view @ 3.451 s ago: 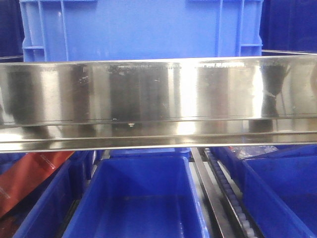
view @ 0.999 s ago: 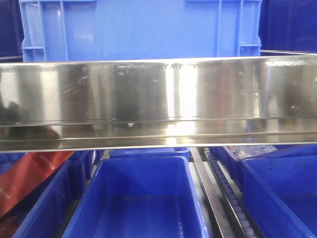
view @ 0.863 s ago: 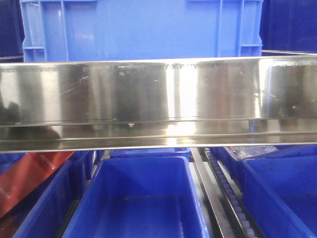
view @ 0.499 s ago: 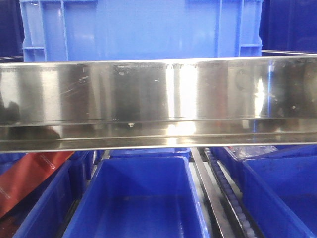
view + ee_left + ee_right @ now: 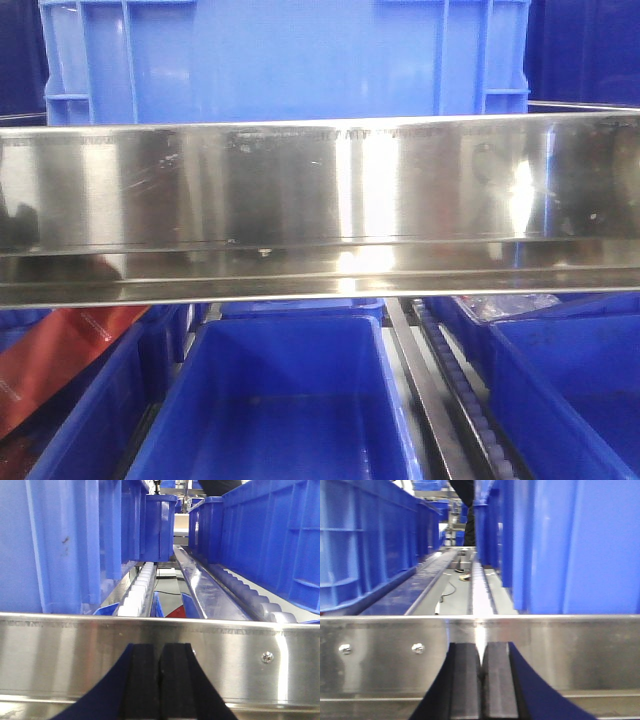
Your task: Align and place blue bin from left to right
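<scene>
1. Left gripper [image 5: 161, 680]: pads pressed together, gripping nothing, low before the steel rail [image 5: 75, 645]; no placement visible yet.
2. Blue bin [image 5: 285, 60]: upright on the shelf behind the rail, position unchanged from earlier frames; only reflections along the rail shifted.
3. Right gripper [image 5: 481, 680]: likewise closed and empty.

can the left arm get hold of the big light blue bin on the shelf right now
Probably not as it stands. The left gripper is shut and sits below the steel rail that fronts the shelf, with the blue bin behind and above that rail. It would likely need to rise over the rail first.
</scene>
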